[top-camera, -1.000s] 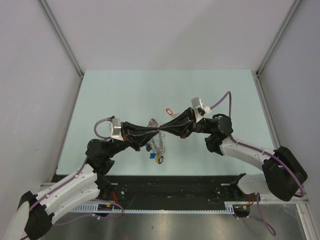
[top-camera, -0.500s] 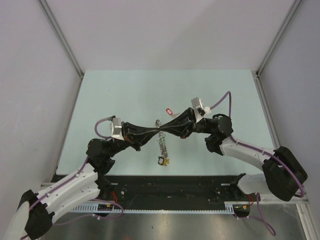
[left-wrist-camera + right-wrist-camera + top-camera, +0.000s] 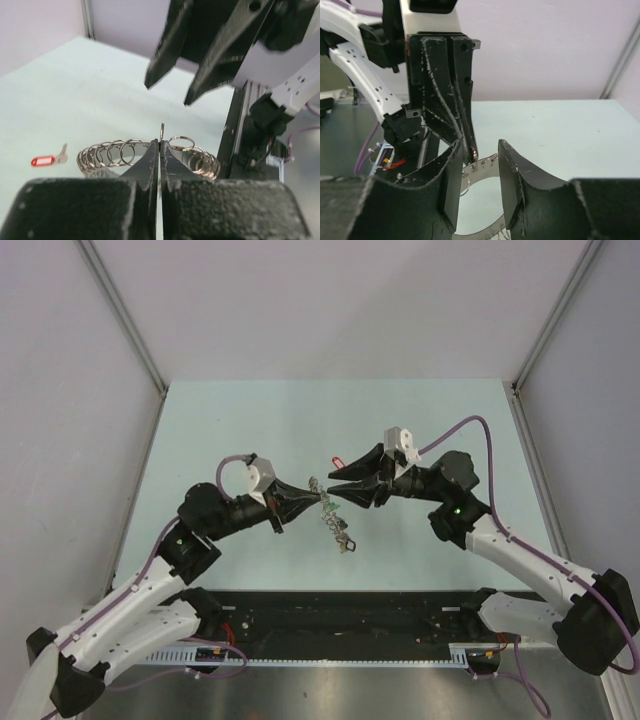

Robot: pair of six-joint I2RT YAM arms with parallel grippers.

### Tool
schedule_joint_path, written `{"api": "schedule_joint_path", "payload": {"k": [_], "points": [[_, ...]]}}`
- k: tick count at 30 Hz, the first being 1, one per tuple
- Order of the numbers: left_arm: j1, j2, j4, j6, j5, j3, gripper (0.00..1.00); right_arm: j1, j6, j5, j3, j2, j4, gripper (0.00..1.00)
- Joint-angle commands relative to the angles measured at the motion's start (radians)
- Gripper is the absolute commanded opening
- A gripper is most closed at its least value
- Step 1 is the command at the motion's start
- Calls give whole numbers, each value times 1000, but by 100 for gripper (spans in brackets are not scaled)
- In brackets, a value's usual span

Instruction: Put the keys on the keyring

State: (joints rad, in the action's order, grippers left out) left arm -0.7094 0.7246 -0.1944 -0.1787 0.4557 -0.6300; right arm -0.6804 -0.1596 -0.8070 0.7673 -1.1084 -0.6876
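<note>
Red tag: is your key (image 3: 338,461) on the ring (image 3: 112,159) yet?

Not yet. Your key lies flat on the table (image 3: 230,430), just beyond the right gripper (image 3: 479,150), and nothing touches it.

Where's the ring, then?

Your left gripper (image 3: 160,146) has its fingers pressed together on the ring's edge, holding it off the table with the other keys (image 3: 340,532) dangling below.

And your right one?

Its fingers are apart and empty. They point at the left's pinch, and the ring shows between them in the wrist view.

So what's done?

By my reading, only the lift: you have the ring up and presented. You have yet to pick up the key, open the ring and thread the key on. That's most of the job.
</note>
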Motion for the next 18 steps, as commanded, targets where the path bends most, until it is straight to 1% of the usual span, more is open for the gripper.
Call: {"api": "schedule_joint_path", "payload": {"k": [1,3,6,8,11,18], "points": [[-4,41,231,126,52,-129,0,27,253,-35,127,-4,403,38],[-4,67,275,159,75,-168,0,27,299,-50,182,-22,511,37],[-4,79,323,176,90,-194,0,27,347,-84,217,-42,581,35],[-4,82,339,205,93,-203,0,27,365,-107,225,-53,599,34],[-4,84,345,206,100,-209,0,21,387,-152,244,-77,628,33],[-4,84,345,208,98,-211,0,-18,430,-170,271,-117,678,32]]}}
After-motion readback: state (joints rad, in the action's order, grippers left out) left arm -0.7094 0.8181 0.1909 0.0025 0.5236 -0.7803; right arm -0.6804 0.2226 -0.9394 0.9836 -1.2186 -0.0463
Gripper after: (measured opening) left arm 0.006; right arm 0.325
